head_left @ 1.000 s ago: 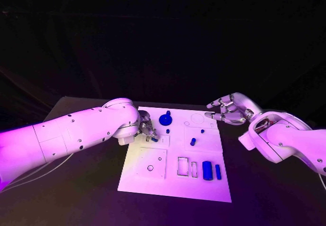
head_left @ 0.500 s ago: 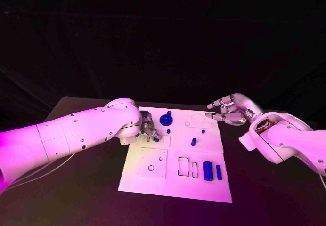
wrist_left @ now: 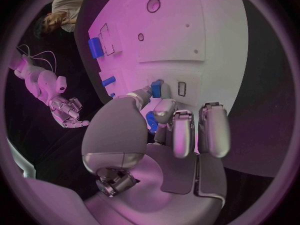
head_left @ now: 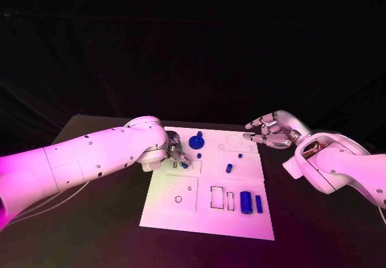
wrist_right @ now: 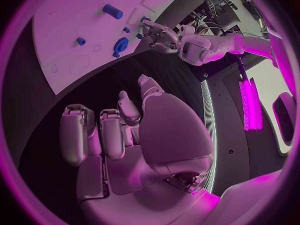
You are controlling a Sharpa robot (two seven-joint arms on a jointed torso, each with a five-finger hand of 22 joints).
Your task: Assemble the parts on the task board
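A: Left hand (head_left: pixel 174 153)?
B: Over the left side of the white board (head_left: pixel 205 215), a little beyond the middle, fingers pinching a small blue piece (wrist_left: pixel 155 89) just above the board, beside a little rectangular slot (wrist_left: pixel 182 88).
A: Right hand (head_left: pixel 269 132)?
B: Off the board's far right corner, above the worktop (head_left: pixel 322 234), fingers curled in, holding nothing.
A: Other parts?
B: Blue gear (head_left: pixel 196 142) at the far end, a short blue peg (head_left: pixel 228 167) mid-board, two blue blocks (head_left: pixel 245 202) standing near the right edge at the near end.
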